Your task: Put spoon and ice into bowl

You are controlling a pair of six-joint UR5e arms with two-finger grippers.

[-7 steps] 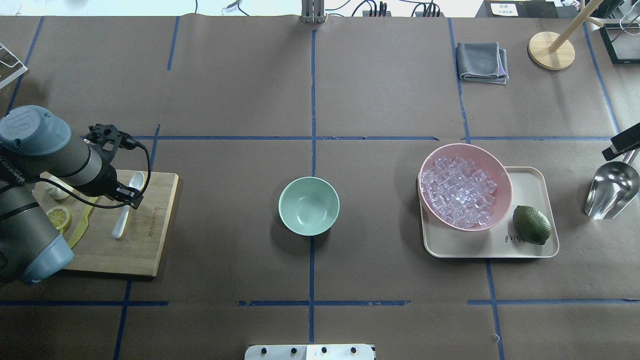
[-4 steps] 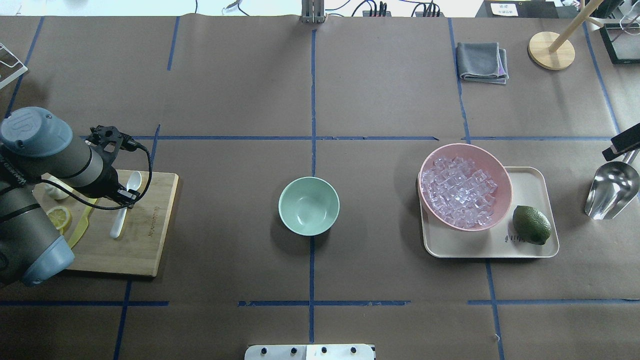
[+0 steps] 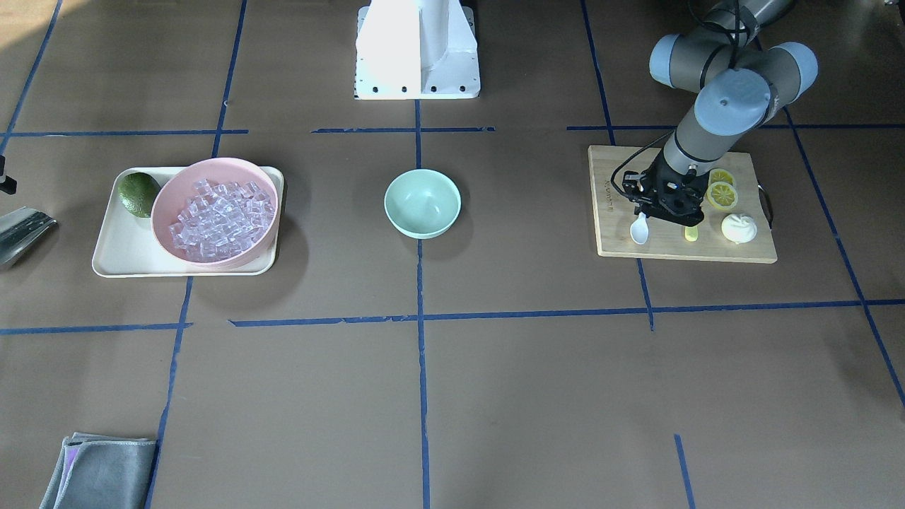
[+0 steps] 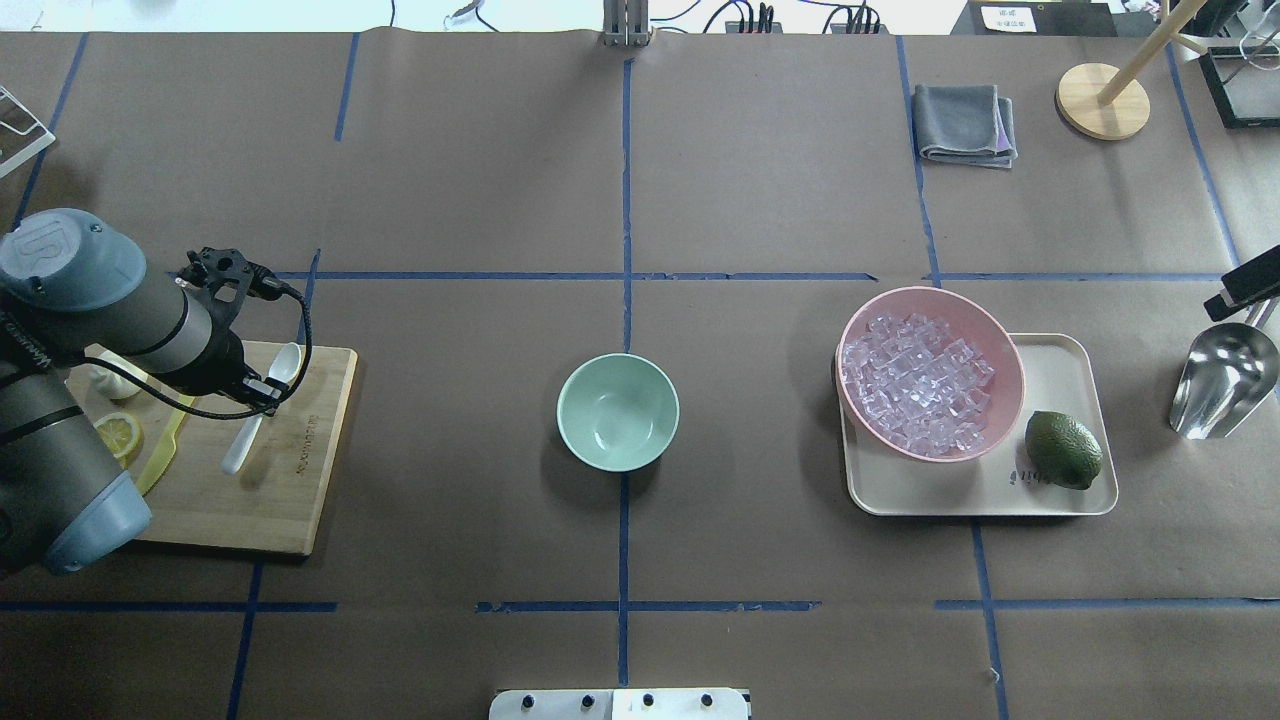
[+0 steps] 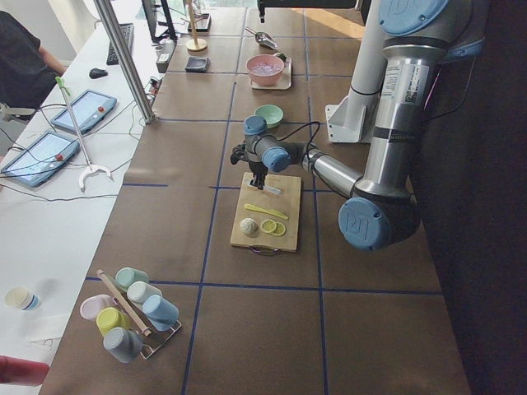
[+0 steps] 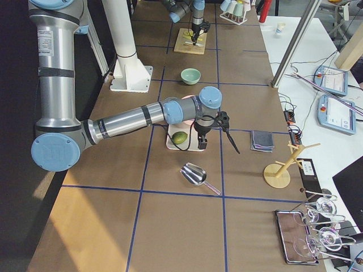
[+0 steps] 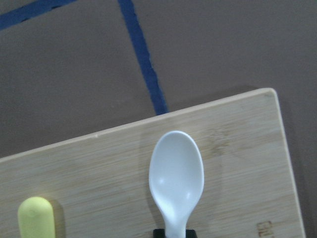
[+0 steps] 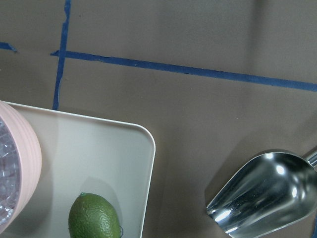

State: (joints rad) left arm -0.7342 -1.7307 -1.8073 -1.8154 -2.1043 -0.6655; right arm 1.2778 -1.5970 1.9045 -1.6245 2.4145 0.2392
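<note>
The white spoon (image 4: 283,364) is over the wooden cutting board (image 4: 290,500) at the table's left. My left gripper (image 4: 262,392) is shut on its handle. The left wrist view shows the scoop (image 7: 176,173) just above the board, casting a shadow. The spoon also shows in the front view (image 3: 639,230), below the left gripper (image 3: 654,212). The mint-green bowl (image 4: 617,412) stands empty at the table's centre. The ice (image 4: 915,385) fills the pink bowl (image 4: 1005,340) on the right. My right gripper (image 6: 201,143) hangs high near the tray; it is open.
On the board lie a yellow-green knife (image 4: 160,460), two lemon slices (image 4: 118,435) and a white bun (image 4: 110,380). A beige tray (image 4: 1060,370) holds the pink bowl and a lime (image 4: 1063,450). A metal scoop (image 4: 1225,380) lies right of it. A grey cloth (image 4: 965,122) lies at back.
My left gripper has shifted slightly, first left and then right. The spoon has turned with it, its scoop end swinging right. The right side has not changed.
</note>
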